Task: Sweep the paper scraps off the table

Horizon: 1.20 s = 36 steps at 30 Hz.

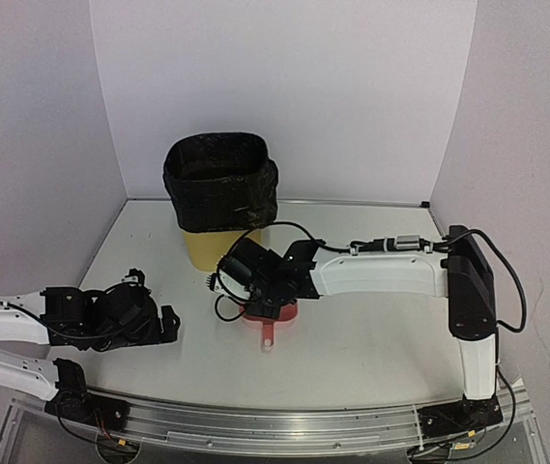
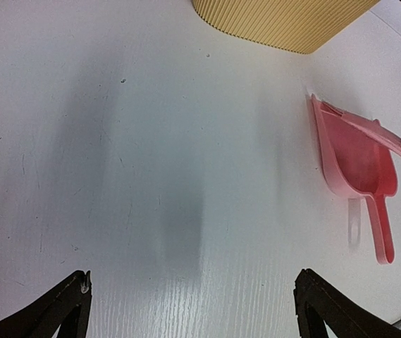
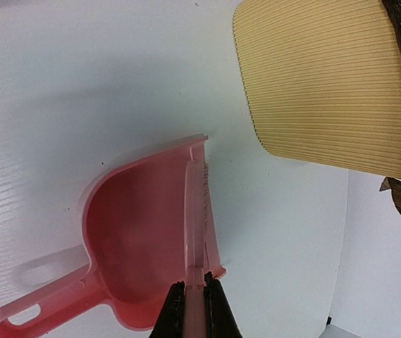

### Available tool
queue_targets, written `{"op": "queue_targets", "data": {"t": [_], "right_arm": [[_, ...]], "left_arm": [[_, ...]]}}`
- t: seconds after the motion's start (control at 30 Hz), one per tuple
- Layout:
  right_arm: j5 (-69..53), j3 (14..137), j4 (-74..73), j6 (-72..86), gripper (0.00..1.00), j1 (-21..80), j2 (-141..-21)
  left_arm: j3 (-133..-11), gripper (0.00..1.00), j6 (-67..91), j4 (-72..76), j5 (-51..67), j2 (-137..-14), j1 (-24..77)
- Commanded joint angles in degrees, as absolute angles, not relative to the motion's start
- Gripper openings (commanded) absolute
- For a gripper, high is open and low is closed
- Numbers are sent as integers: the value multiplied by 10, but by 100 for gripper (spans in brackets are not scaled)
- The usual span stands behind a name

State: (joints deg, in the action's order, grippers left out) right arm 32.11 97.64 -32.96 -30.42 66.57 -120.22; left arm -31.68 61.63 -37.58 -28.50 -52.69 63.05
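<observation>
Right gripper [image 3: 194, 283]: jaws pinched tight on the brush [image 3: 199, 204]. Brush: one, pink. Its long axis runs straight out from the fingers, along the mouth edge of the dustpan [image 3: 140, 225].

Dustpan: one, pink, flat on the table [image 1: 371, 338] near the middle, just in front of the bin [image 1: 221, 184]. Long axis front to back, handle toward the rail [image 1: 284, 420], mouth toward the bin.

Bin: one, yellow, ribbed, black liner, toward the back of the table.

Left gripper [image 2: 193, 278]: jaws spread wide, holding nothing, low over the table's left side, well apart from the dustpan.

Scraps: whereabouts cannot be told from these views.
</observation>
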Motion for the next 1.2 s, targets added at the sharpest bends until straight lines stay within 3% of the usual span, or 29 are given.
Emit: {"op": "queue_targets", "data": {"t": [0.0,0.27,0.77,1.17], "right_arm": [[283,955,-316,-303,0,669,-1199],[273,921,-310,-292,5,678,-1183],[255,875,-303,-269,22,688,-1143],[228,848,-303,-243,44,697,-1096]], "left_arm": [[-313,100,626,-380,-299,-526,628],[-310,100,625,-375,-300,-533,628],[-309,100,624,-380,-296,-532,628],[-316,100,616,-384,-297,-534,628]]}}
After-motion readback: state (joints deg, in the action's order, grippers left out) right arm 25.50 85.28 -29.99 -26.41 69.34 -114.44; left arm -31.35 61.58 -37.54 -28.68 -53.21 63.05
